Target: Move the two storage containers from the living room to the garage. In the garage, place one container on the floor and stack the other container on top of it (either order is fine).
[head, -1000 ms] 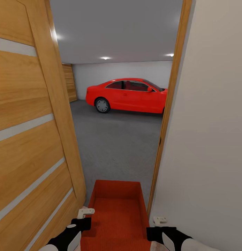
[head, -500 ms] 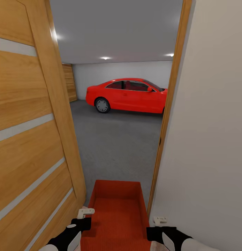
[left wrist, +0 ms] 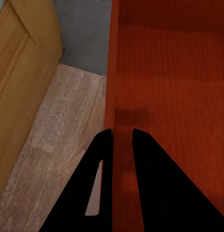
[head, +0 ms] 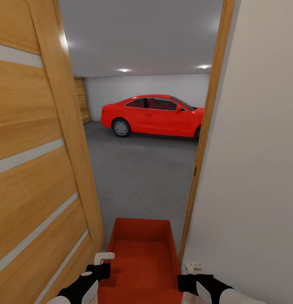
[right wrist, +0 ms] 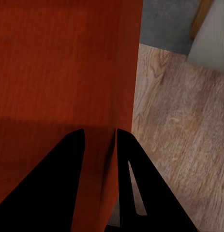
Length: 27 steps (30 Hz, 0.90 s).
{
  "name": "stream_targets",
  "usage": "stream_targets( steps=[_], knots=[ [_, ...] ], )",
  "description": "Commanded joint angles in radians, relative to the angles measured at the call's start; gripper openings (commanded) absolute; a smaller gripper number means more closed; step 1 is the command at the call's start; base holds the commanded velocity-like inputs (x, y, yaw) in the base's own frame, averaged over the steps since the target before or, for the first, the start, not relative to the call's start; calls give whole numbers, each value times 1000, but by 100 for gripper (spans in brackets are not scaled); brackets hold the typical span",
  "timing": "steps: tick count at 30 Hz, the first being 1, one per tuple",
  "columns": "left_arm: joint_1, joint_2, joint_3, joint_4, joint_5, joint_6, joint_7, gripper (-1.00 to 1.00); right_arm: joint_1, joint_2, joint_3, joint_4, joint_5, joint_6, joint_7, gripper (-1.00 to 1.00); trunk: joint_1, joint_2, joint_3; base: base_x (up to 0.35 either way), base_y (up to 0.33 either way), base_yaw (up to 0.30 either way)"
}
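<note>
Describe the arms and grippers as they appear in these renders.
Head view: both arms end in glossy black wrist housings with white shell panels, each topped by a small white bracket. Left gripper and right gripper show flat, matte black, wedge-shaped jaws, each outer one with a narrow slot. No cables or markings visible.

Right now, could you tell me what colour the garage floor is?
Dark grey and speckled: the floor shows best in the head view.

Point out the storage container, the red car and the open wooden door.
storage container [head: 140,257]: head view, ribbed inner bottom.
red car [head: 157,119]: head view, side door panel.
wooden door [head: 32,177]: head view, lower plank face.
</note>
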Motion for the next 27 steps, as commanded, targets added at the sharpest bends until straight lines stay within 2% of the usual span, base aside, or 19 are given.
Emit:
stream_targets(
  steps=[1,20,27],
  knots=[
    [0,1,-30,2,24,2,-25,-100,-1,-29,-16,-58,5,-22,4,-100,0,-1,-1,17,147,-233],
    [0,1,-30,2,24,2,-25,-100,-1,-29,-17,-58,8,-20,4,-100,0,-1,-1,29,112,-113],
    [0,1,-30,2,24,2,-25,-100,-1,-30,-17,-58,8,-20,4,-100,0,-1,-1,104,184,-206]
  ],
)
